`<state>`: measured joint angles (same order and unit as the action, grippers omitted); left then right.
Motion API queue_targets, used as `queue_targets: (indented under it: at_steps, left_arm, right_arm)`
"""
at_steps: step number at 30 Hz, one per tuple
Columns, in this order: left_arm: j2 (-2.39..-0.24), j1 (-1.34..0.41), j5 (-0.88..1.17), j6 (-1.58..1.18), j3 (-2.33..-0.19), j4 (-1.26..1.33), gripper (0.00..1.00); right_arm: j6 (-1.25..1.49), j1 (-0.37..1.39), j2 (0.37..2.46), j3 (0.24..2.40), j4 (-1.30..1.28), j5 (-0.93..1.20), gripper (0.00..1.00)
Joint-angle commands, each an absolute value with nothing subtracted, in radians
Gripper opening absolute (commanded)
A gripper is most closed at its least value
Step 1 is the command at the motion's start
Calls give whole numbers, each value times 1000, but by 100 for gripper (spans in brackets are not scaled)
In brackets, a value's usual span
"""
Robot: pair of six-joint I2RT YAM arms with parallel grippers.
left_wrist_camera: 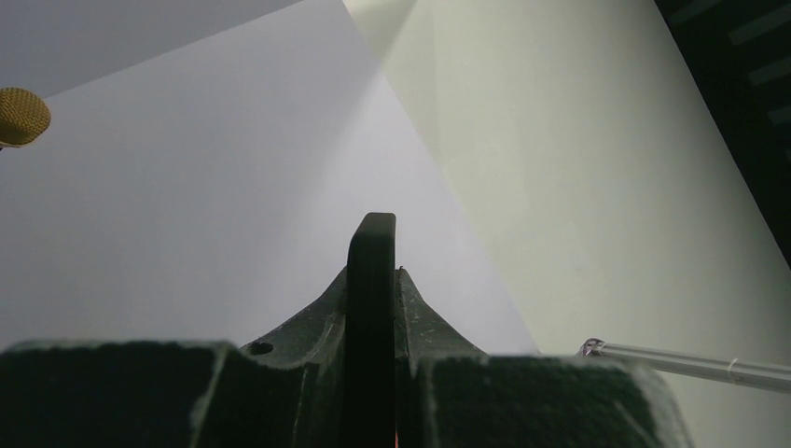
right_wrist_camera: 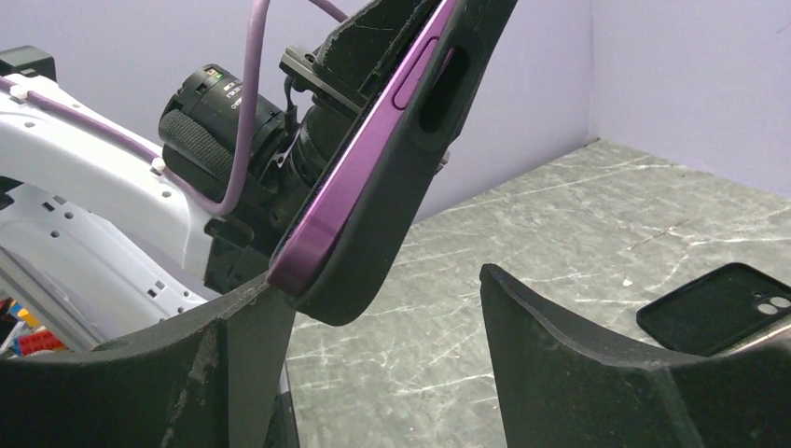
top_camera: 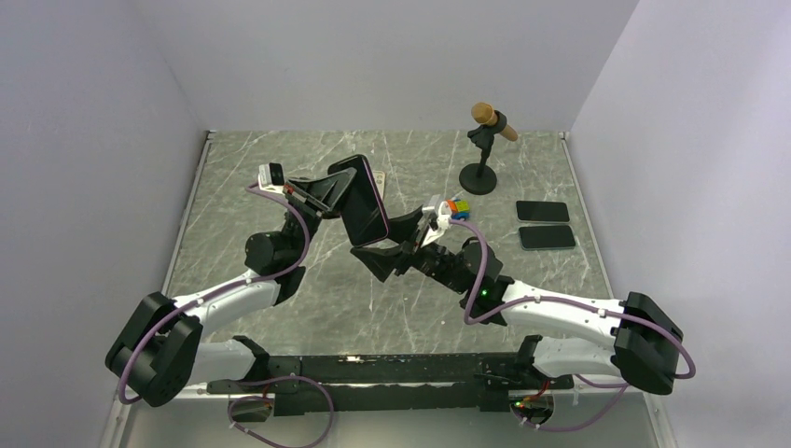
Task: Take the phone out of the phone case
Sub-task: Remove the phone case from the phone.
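From above, the fingertips of my left hand (top_camera: 338, 193) are hidden behind the phone (top_camera: 366, 201), but its purple edge can be told from the black phone case (right_wrist_camera: 415, 177). My left wrist camera shows only a dark edge-on strip, its lower end cut off at the bottom between my fingers. The microphone (left_wrist_camera: 19, 117) is clipped by the left edge. On my right wrist camera, phone and case run out the top, and a spare case (right_wrist_camera: 716, 310) is clipped at the right.

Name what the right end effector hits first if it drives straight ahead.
Right end effector would likely meet the phone case first: its lower corner, purple phone inside, sits between the open fingers.
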<state>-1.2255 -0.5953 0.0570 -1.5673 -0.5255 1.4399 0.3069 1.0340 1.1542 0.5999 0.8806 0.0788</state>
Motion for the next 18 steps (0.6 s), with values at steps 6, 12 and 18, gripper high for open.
queue_targets:
  at_steps: [6, 12, 18]
  left_arm:
    - [-1200, -602, 102, -1582, -539, 1664, 0]
    - [-1186, -599, 151, -1527, -528, 1663, 0]
    - [-1171, -531, 378, -1499, -610, 1582, 0]
  right_arm:
    - [278, 1027, 1125, 682, 836, 98, 76]
    - [304, 1002, 1110, 719, 672, 161, 81]
    - [442, 873, 1093, 703, 595, 434, 82]
